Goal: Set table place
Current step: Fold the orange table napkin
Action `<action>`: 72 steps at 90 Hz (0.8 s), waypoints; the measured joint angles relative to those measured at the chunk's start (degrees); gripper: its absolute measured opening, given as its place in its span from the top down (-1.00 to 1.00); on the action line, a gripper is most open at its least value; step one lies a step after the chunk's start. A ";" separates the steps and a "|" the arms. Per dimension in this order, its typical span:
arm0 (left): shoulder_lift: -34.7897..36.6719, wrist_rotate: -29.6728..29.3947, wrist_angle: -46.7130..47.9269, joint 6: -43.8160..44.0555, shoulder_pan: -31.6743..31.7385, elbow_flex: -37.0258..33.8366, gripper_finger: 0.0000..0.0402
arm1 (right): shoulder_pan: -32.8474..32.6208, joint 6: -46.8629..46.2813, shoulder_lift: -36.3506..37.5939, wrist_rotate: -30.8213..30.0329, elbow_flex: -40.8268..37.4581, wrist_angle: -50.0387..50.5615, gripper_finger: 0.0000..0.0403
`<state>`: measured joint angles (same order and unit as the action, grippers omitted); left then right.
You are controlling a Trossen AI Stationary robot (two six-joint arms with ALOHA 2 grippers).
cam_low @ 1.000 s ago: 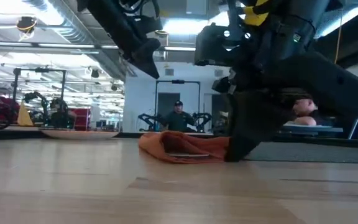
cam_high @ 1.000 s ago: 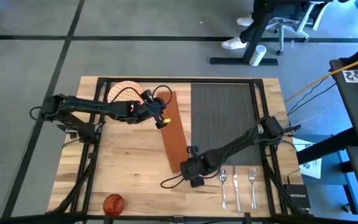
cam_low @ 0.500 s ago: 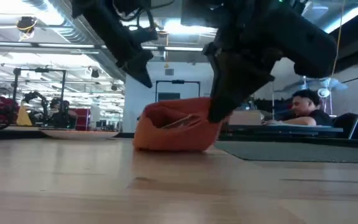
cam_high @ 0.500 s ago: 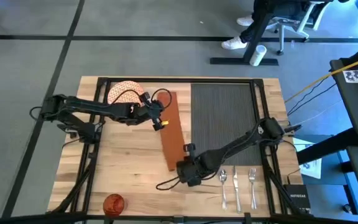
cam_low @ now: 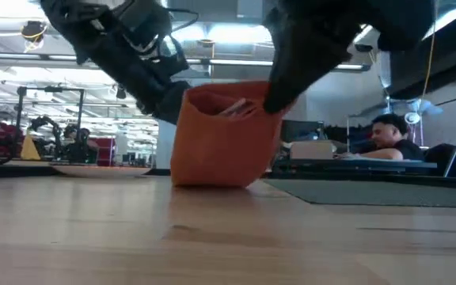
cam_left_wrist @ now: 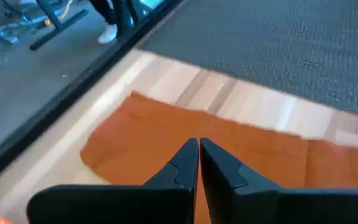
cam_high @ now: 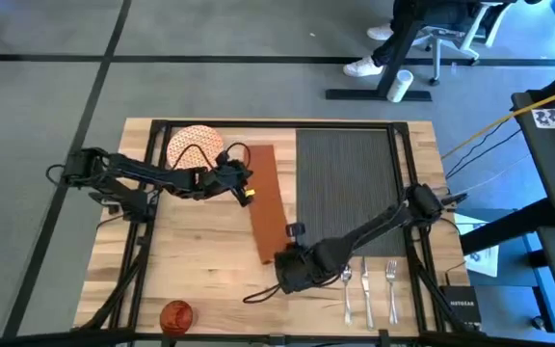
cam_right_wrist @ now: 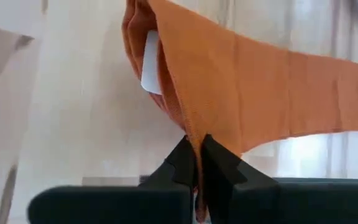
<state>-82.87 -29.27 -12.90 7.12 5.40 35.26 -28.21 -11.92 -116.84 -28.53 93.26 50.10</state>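
With your right gripper (cam_right_wrist: 196, 163) pinched on the napkin (cam_high: 266, 200) beside the placemat (cam_high: 347, 183), its near end raised, and the left gripper (cam_left_wrist: 199, 163) closed empty above it, you needed a slow, even lift.

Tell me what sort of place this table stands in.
Probably a robotics lab or workshop. Beyond the table, the low view shows an open hall with ceiling strip lights, other robot arms on a stand, and a person seated at a desk. The high view shows an office chair.
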 joint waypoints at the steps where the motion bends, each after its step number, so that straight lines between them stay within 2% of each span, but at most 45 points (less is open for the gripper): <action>1: 0.00 0.03 -0.44 0.15 -0.18 -0.17 1.00 | 0.01 0.00 0.01 -0.14 0.20 0.00 1.00; 30: -0.87 0.74 -6.08 1.89 -5.18 -3.19 1.00 | -0.36 -0.15 0.01 -2.13 5.36 3.08 1.00; 72: -12.97 0.61 -18.53 3.25 -3.29 -5.81 1.00 | -4.68 -4.36 0.12 -2.77 13.24 10.44 1.00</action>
<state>-95.84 -28.67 -31.43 10.37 2.11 29.45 -32.89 -16.28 -116.73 -31.30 106.50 60.54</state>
